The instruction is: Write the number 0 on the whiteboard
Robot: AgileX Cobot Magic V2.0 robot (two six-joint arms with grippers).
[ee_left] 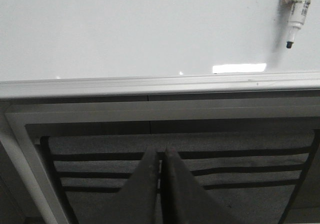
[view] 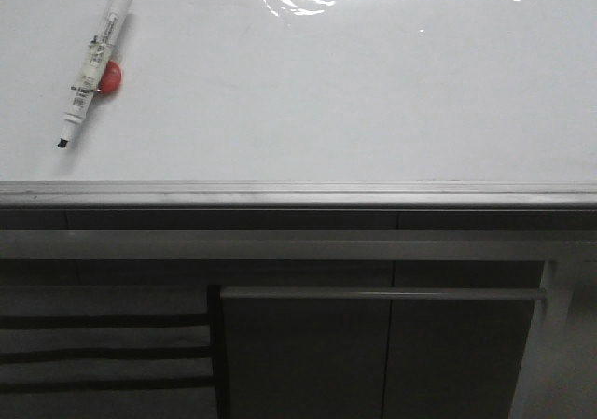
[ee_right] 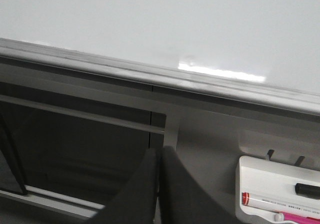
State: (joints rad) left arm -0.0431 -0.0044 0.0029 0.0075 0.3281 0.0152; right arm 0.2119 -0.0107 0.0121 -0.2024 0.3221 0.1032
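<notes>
Marker (view: pixel 96 62) lies uncapped on whiteboard (view: pixel 354 92), near left edge: light, rigid, slick; grip mid-barrel. Both arms' fingers (ee_left: pixel 160 184) (ee_right: pixel 159 184) clenched, empty.

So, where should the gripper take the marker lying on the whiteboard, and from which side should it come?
Grip the marker on its barrel between the black cap end and the red magnet, coming from above with the fingers across its width. It lies flat and slanted on the whiteboard, uncapped tip toward the near edge, and that stretch looks bare. The left gripper seems nearer.
</notes>
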